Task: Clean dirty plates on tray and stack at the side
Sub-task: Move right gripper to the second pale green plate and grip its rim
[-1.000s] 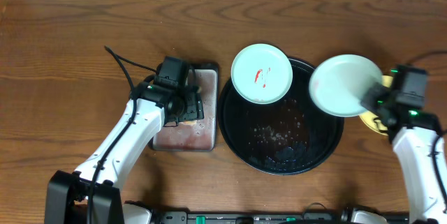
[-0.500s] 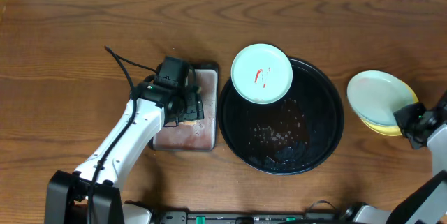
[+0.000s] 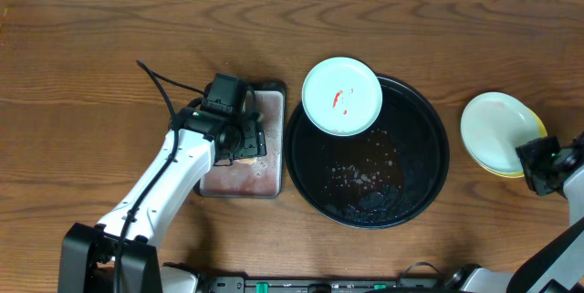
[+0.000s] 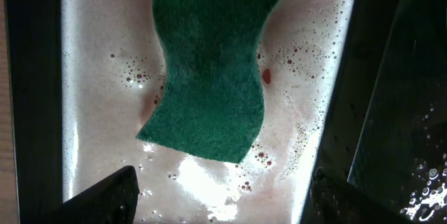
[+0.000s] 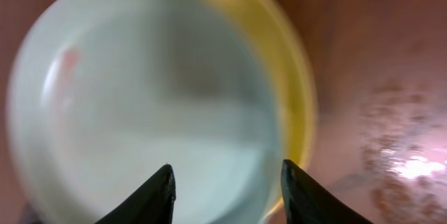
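The right jaws stood part-open and empty, fingertips over the near rim of a pale mint-green round plastic plate. That plate lay nested directly beneath them on a pale yellow round plastic plate on the brown wood-grain counter. The set-down looked finished. Doing it well meant lifting straight up, so no fingertip dragged the rim and shifted the stack. Well off to their left, a second mint-green plate, smeared red, overlapped the far rim of the large round glossy black tray. Beyond it, the left jaws gaped wide and empty above a green wavy sponge in a rectangular silver metal tray of foamy water.
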`<control>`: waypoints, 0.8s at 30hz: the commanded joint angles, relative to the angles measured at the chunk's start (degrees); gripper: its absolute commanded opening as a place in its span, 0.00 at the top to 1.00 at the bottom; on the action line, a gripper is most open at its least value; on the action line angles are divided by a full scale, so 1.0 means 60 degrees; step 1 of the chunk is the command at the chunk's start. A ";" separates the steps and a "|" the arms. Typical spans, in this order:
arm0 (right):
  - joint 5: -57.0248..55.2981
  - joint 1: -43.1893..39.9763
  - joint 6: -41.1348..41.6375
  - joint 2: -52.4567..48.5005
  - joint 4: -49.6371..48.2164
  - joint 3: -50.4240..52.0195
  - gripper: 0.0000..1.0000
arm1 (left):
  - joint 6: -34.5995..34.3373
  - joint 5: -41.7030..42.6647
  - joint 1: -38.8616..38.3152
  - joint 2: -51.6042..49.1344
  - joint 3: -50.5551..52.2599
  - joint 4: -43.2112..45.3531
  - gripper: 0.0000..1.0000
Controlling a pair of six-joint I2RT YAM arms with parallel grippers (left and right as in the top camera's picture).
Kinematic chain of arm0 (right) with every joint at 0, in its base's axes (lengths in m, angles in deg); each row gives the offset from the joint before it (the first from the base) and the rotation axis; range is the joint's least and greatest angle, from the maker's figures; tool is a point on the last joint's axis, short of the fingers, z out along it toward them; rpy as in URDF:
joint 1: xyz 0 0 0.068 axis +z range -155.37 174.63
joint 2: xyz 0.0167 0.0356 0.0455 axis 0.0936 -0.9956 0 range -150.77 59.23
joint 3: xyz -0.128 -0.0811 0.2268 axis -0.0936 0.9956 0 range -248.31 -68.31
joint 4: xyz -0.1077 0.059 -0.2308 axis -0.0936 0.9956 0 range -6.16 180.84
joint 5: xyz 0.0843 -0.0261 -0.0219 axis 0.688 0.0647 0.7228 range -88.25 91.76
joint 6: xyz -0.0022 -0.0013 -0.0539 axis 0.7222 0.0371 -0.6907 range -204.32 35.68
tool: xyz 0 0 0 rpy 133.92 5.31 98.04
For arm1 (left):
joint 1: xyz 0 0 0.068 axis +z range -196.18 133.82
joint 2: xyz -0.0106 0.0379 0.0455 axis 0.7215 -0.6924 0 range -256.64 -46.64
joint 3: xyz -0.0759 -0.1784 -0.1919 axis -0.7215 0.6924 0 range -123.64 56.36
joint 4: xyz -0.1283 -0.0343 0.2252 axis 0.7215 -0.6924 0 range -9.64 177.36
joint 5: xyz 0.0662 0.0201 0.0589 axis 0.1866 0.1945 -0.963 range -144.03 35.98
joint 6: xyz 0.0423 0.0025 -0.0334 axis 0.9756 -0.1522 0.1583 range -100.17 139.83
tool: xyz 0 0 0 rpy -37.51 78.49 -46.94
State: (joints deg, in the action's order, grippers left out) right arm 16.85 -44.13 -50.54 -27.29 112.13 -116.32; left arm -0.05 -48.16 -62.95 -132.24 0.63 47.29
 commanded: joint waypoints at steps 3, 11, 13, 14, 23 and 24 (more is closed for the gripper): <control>0.4007 0.0255 -0.1541 0.0000 -0.0823 -0.0164 0.55 | -0.0047 -0.0007 -0.0011 -0.0022 0.0091 -0.0029 0.20; 0.4779 0.2521 -0.4499 0.0062 -0.0692 -0.0211 0.54 | -0.0051 -0.0007 -0.0011 -0.0022 0.0091 -0.0033 0.20; 0.4153 0.3322 -0.4787 0.0062 -0.0492 -0.0437 0.54 | -0.0051 -0.0007 -0.0011 -0.0022 0.0091 -0.0036 0.20; 0.3701 0.3763 -0.4907 0.0062 -0.0299 -0.0652 0.53 | -0.0051 -0.0011 -0.0011 -0.0022 0.0091 -0.0036 0.20; 0.0652 0.6878 -0.6502 -0.1118 0.1643 -0.3446 0.40 | -0.0051 -0.0007 -0.0011 -0.0022 0.0091 -0.0029 0.20; 0.0481 0.7074 -0.6473 -0.1290 0.1330 -0.3435 0.40 | -0.0051 -0.0007 -0.0011 -0.0022 0.0091 -0.0033 0.20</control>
State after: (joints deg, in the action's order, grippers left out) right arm 26.29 -5.12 -85.14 -31.72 121.40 -135.56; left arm -0.05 -48.16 -62.95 -132.24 0.63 47.29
